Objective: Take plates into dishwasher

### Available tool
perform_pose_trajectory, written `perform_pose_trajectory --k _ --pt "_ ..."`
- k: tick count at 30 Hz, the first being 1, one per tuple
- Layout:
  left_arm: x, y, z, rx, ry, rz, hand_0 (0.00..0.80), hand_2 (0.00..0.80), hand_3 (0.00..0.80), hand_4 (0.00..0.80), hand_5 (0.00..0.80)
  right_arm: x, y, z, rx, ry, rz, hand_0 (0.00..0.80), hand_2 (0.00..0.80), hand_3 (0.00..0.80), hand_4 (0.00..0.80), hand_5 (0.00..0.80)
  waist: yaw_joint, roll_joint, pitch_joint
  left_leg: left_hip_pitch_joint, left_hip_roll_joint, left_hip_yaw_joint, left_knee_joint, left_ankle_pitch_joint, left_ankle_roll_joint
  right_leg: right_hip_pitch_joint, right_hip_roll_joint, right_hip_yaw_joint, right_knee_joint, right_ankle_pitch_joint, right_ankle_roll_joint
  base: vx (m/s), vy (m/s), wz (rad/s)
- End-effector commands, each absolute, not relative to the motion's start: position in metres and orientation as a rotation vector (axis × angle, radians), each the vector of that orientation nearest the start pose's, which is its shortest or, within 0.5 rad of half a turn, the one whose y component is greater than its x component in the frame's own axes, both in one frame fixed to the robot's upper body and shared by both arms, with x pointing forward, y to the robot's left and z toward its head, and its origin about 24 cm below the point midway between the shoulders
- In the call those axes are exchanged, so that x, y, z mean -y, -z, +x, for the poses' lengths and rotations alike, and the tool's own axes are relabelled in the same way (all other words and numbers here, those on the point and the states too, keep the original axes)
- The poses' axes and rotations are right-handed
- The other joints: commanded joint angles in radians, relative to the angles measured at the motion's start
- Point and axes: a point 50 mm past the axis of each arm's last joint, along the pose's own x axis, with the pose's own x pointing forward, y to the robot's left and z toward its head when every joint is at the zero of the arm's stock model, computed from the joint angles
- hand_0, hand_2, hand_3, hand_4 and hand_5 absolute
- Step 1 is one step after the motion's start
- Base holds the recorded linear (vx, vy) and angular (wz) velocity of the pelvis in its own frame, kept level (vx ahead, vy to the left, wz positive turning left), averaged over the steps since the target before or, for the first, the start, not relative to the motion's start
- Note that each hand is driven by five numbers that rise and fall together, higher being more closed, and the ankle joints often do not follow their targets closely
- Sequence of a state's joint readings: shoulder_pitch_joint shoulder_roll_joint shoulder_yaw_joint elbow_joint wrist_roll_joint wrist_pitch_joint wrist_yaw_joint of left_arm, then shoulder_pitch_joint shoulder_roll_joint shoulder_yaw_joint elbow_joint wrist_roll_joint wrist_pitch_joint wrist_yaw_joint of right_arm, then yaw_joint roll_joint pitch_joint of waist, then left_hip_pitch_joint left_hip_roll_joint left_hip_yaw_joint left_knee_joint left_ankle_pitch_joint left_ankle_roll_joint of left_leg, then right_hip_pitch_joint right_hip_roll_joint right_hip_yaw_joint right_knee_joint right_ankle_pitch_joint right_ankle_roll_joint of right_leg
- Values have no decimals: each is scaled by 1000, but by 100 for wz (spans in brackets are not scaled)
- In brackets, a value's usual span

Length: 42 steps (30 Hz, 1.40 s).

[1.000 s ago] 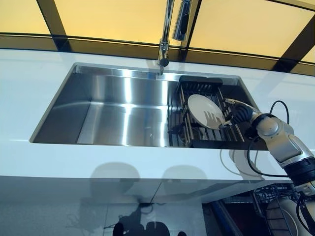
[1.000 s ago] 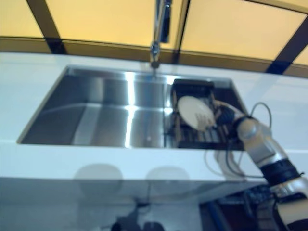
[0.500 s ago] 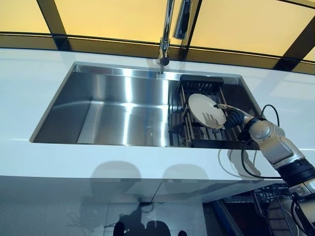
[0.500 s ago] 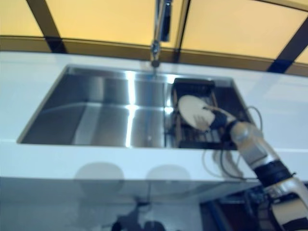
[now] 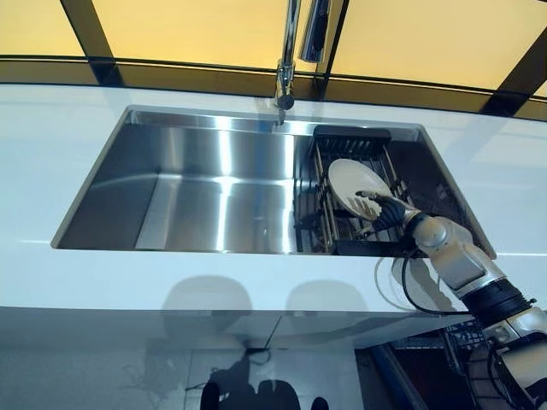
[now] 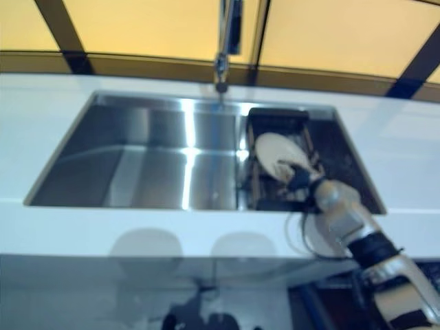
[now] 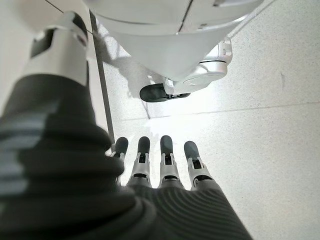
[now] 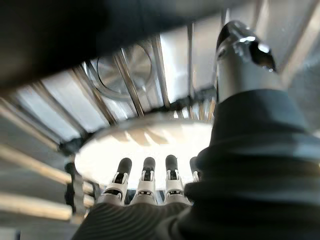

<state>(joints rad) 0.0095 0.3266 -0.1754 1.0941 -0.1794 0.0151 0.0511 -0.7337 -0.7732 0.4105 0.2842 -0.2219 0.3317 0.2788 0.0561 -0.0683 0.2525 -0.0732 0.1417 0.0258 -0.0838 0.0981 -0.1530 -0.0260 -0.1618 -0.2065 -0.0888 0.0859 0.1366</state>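
A: Any writing or labels to read?
B: None legible on anything.

A: Where's the plate [image 5: 355,184]?
B: Standing tilted in the black rack [image 5: 351,141] at the right end of the sink [image 5: 188,184], below the tap [image 5: 286,81].

A: And the right hand [image 5: 382,211]?
B: Its arm reaches in over the counter [image 5: 51,145] from the lower right. The fingers [image 8: 146,172] are just off the plate's face, fairly straight, thumb [image 8: 240,60] apart; they do not grip the plate yet.

A: The left hand [image 7: 160,170]?
B: Hanging over the floor [image 7: 280,130], fingers straight and empty.
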Motion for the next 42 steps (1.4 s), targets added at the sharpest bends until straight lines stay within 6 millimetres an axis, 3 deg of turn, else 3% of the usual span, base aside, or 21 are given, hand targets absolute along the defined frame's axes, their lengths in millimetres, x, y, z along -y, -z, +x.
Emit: perform_pose_trajectory --k 1,10,11,12,13,14,22,35,42 --pt "-253 145 125 -1114 -140 286 0 0 0 0 0 227 -200 371 -47 -42 -1209 0 0 0 0 0 38 -8 2 3 -47 12 -3 -13 53 5 -31 -7 7 18 12 0 0 0" --pt "-244 142 140 -1064 -104 260 0 0 0 0 0 253 -227 391 -126 261 -1333 0 0 0 0 0 81 36 53 -54 -61 -7 -3 -3 54 -49 -39 -20 13 29 9 -78 29 5" --pt "-242 141 142 -1055 -99 254 0 0 0 0 0 257 -233 393 -139 310 -1349 125 125 125 125 125 87 45 63 -62 -64 -10 -3 -1 55 -57 -40 -22 14 31 8 -84 40 11" --pt "-241 141 143 -1050 -93 252 0 0 0 0 0 261 -237 394 -153 366 -1359 395 395 395 395 395 93 52 70 -69 -66 -14 -3 1 56 -62 -42 -25 14 33 8 -84 41 8" --pt "-240 141 143 -1045 -88 250 0 0 0 0 0 265 -241 394 -153 417 -1372 555 555 555 555 555 97 58 74 -74 -68 -16 -3 3 56 -67 -43 -28 14 35 9 -72 33 4" --pt "-239 141 144 -1040 -84 247 0 0 0 0 0 268 -247 394 -149 467 -1382 800 800 800 800 800 101 63 78 -80 -69 -17 -3 4 56 -71 -45 -32 13 37 10 -57 25 0" --pt "-233 141 145 -1030 -59 235 0 0 0 0 0 281 -273 391 -109 630 -1373 800 800 800 800 800 116 83 84 -105 -80 -31 -3 12 56 -90 -50 -48 12 41 12 -32 17 4" --pt "-236 143 139 -1061 -59 278 0 0 0 0 0 288 -267 382 22 669 -1330 800 800 800 800 800 94 57 31 -53 -67 -11 -3 -6 56 -49 -46 -44 9 34 17 27 -7 1" --pt "-239 146 127 -1091 -68 290 0 0 0 0 0 293 -271 374 116 667 -1204 800 800 800 800 800 79 35 -10 -9 -53 5 -3 -18 53 -10 -38 -33 2 27 18 55 -4 0"
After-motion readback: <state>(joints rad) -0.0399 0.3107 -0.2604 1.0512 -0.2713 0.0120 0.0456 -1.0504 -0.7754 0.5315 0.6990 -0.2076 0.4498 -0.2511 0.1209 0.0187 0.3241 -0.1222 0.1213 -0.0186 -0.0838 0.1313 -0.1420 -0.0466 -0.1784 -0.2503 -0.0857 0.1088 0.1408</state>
